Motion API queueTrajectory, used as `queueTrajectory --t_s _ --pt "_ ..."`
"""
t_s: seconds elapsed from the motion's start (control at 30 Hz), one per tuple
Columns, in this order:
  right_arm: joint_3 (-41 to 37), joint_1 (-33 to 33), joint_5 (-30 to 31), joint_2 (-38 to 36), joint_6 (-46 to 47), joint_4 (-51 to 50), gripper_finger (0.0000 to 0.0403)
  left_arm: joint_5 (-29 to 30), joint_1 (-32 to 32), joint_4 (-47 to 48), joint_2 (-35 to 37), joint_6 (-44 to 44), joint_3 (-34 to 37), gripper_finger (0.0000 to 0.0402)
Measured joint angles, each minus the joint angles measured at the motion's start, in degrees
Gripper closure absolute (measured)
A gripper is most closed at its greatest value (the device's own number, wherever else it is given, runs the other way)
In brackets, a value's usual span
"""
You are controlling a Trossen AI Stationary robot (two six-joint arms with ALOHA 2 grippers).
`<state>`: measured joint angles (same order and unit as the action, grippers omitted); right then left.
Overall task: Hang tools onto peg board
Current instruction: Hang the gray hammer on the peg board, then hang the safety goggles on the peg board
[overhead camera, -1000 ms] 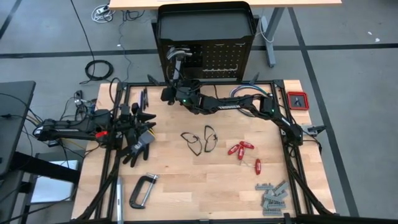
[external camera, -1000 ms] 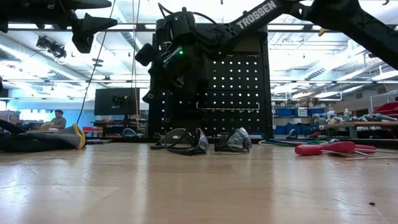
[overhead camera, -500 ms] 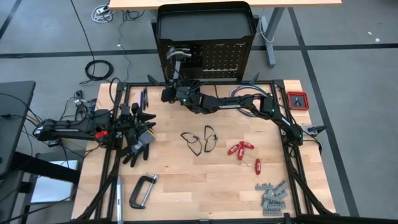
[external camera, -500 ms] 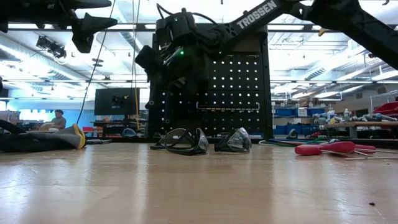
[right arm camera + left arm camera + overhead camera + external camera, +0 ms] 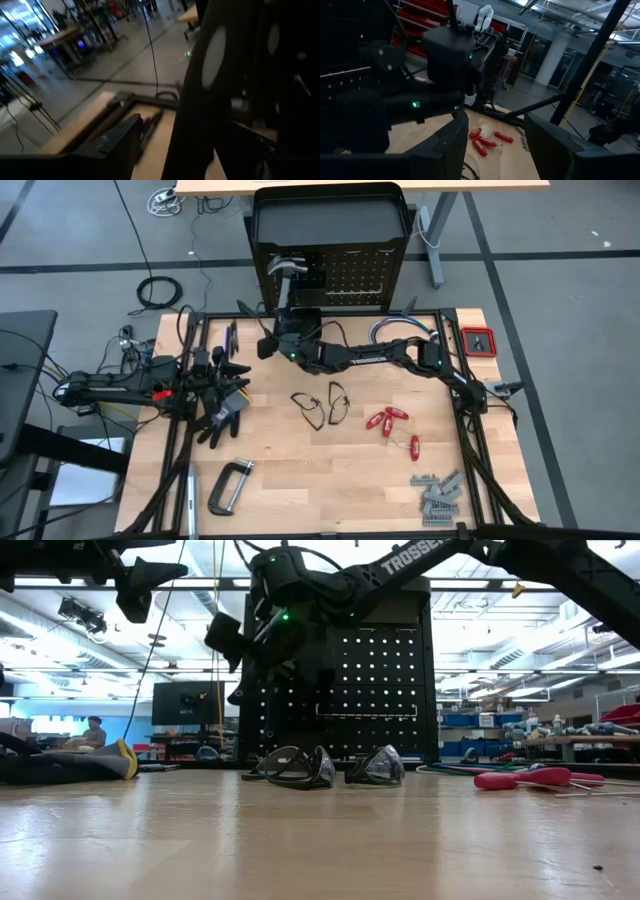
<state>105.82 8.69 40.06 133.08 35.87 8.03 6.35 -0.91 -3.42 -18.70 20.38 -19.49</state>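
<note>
Backing off from the upright black perforated peg board (image 5: 345, 275), the right gripper (image 5: 281, 320) now sits lower over the wooden surface (image 5: 300, 470), just in front of the steel-headed hammer (image 5: 285, 268) that hangs on the board's left part; its jaws have parted and hold nothing. At the far left, the left gripper (image 5: 228, 376) waits above the black work glove (image 5: 222, 412), jaws standing open and empty. A grey C-clamp (image 5: 230, 485) lies near the front left edge. Two pairs of thin black-framed glasses (image 5: 320, 406) rest mid-surface, red-handled drivers (image 5: 388, 420) lie to their right, and grey metal pieces (image 5: 438, 498) sit at the front right corner.
</note>
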Motion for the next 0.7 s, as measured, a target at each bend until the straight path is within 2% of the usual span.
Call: queueTrajectory --t_s 0.23,0.4,0.57,0.7 --pt "0.0 -2.79 -0.78 -0.24 2.75 -9.62 0.0157 0.0 0.0 -0.02 0.0 0.88 0.0 0.0204" --pt "-0.03 -6.03 5.36 -2.8 1.66 -16.74 0.0163 -0.53 0.0 -0.02 0.0 0.89 0.0 0.0204" --pt "-0.06 -9.48 8.07 -8.06 -6.95 -25.93 0.017 -0.59 0.0 0.02 -0.02 0.84 0.0 0.0204" --pt "-0.03 -13.35 3.31 -13.28 -19.3 -32.73 0.0167 -0.61 0.0 0.21 -0.04 0.84 0.0 0.0204"
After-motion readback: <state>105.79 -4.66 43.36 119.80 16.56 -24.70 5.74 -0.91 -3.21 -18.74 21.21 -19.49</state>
